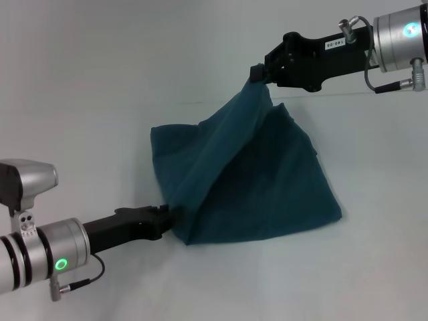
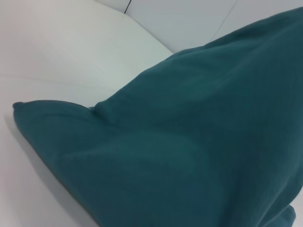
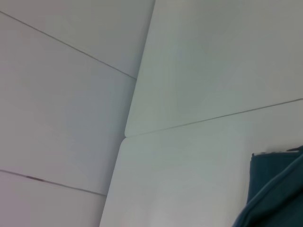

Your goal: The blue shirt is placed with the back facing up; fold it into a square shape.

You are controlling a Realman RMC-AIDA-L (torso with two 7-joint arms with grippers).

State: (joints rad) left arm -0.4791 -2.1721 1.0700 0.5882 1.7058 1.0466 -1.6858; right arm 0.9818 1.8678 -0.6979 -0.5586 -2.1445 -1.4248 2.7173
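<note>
Item: blue shirt (image 1: 254, 180), dark teal knit, plain, no print visible. Position: on the white table (image 1: 100, 134), centre of the head view, partly lifted off the surface. Form: tent-like, rising to a peak at the upper right; a ridge of cloth runs from that peak down to the near left corner. Lower edge and right-hand corner rest on the table; the left rear corner lies flat on it.

Right gripper (image 1: 257, 72): raised above the table at the upper right of the head view, arm reaching in from the right edge. Fingers pinched on the shirt's topmost point, cloth hanging straight down from them.

Left gripper (image 1: 167, 214): low, close to the table, at the near left of the shirt, arm entering from the lower left. Its tip meets the cloth at the foot of the ridge, closing on the fabric there; the fingertips themselves are buried in the fold.

Left wrist view: shirt (image 2: 189, 151) fills most of the picture, a rounded corner of it lying on the table (image 2: 71, 47); own fingers not shown.

Right wrist view: mostly table surface (image 3: 189, 94) with panel seams; a small hanging portion of the shirt (image 3: 274, 189) at one corner; own fingers not shown
</note>
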